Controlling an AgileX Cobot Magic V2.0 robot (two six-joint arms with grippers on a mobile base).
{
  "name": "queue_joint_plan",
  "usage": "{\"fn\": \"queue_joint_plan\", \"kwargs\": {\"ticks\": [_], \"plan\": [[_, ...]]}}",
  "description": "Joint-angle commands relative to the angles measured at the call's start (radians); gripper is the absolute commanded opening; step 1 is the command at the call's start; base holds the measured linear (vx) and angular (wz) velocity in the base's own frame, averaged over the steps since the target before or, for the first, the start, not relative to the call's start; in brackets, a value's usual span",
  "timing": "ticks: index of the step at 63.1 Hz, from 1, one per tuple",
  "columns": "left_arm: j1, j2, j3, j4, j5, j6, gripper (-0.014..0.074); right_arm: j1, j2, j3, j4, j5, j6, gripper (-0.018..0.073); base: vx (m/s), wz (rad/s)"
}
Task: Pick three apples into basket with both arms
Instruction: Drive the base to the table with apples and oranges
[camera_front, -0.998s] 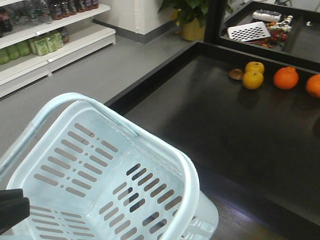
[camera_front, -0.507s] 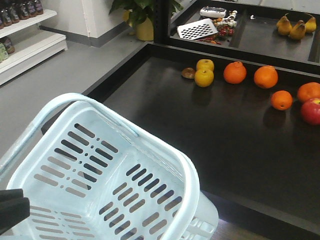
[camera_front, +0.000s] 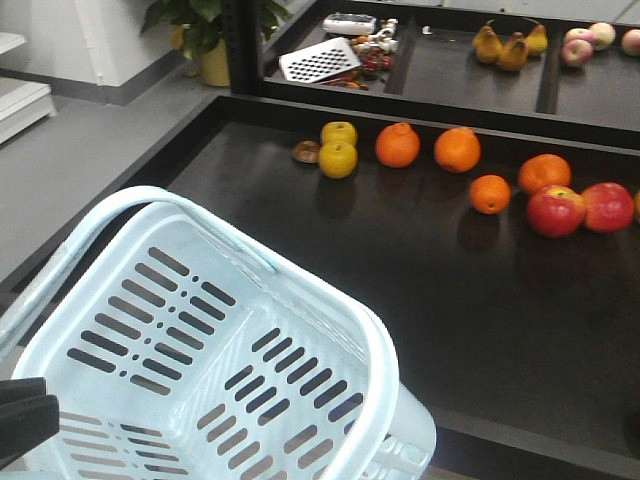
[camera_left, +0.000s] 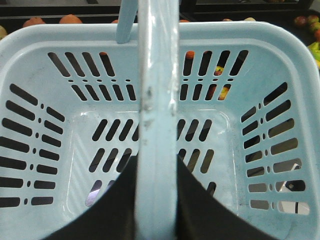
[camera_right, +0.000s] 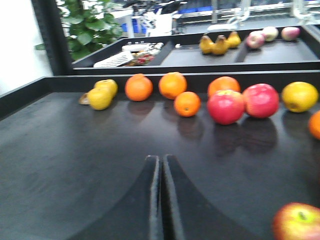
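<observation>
The pale blue basket (camera_front: 120, 330) fills the lower left of the front view, and nothing lies in it. In the left wrist view my left gripper (camera_left: 157, 164) is shut on the basket's handle (camera_left: 157, 75), a dark finger on each side of the bar. My right gripper (camera_right: 161, 158) is shut on nothing, low over the black counter (camera_right: 75, 160). One red apple with a yellow-green patch (camera_right: 298, 223) lies close on its right. Two brighter red apples (camera_right: 226, 106) (camera_right: 260, 100) lie farther back, also in the front view (camera_front: 556, 211) (camera_front: 607, 207).
Several oranges (camera_front: 397, 145) (camera_front: 457, 150) (camera_front: 490, 194) and three yellow fruits (camera_front: 338, 158) lie along the counter's back. A raised black edge (camera_front: 430, 110) divides it from trays holding a grater (camera_front: 320, 60), pears (camera_front: 505, 48) and pale pink apples (camera_front: 578, 48). A potted plant (camera_front: 195, 30) stands at the corner.
The front view has swung right: the shelves have almost left the picture, the fruit has shifted left, and the red apples have come into view. The basket keeps its place in the frame.
</observation>
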Motion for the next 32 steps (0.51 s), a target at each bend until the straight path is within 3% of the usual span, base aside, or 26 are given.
{"fn": "queue_joint_plan", "kwargs": {"ticks": [1,32], "plan": [[-0.005,0.006,-0.03,-0.061,-0.081,-0.006,-0.0006,-0.005,-0.013,0.014,-0.011,-0.077,-0.004,-0.0009,0.08,-0.3],[-0.005,0.006,-0.03,-0.061,-0.081,-0.006,-0.0006,-0.005,-0.013,0.014,-0.011,-0.077,-0.004,-0.0009,0.09,-0.3]]}}
